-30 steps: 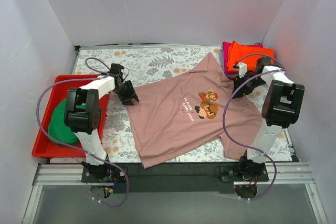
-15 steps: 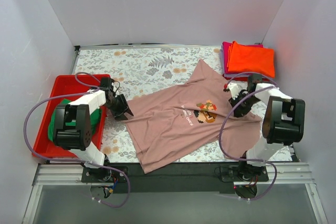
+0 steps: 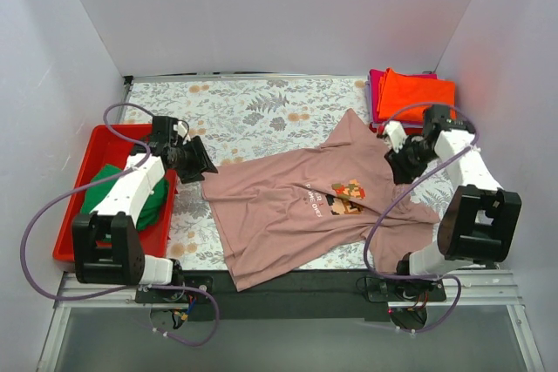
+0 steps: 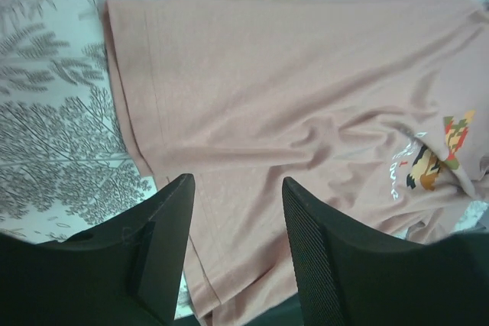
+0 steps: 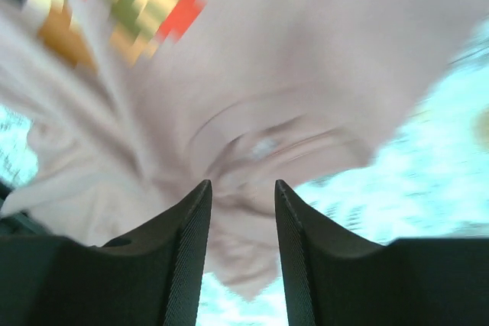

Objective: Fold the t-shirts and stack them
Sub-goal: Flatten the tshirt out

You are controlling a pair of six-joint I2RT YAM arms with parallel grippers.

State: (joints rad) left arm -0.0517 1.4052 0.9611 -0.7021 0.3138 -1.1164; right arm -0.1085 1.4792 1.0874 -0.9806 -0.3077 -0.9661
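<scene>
1. Left gripper: jaws apart, nothing in them. The green tee sits under its arm in the red tray.
2. The pink tee is spread rumpled, starting right off its fingertips.
3. Right gripper: also parted and empty, over the pink tee's far side. The folded orange tee and magenta tee are just beyond it.

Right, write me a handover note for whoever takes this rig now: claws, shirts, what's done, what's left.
Left claw: open, nothing pinched, over the edge of the dusty-pink t-shirt nearest the tray.
Right claw: open, over the same shirt's other end, near the print; that view is blurred.
Pink shirt: print up, spread but wrinkled on the floral table, unfolded.
Green t-shirt: bunched in the red tray, unfolded.
Done: orange t-shirt folded on top of the magenta t-shirt, back right corner.
Left: flatten and fold pink, then green; stack both there.
</scene>
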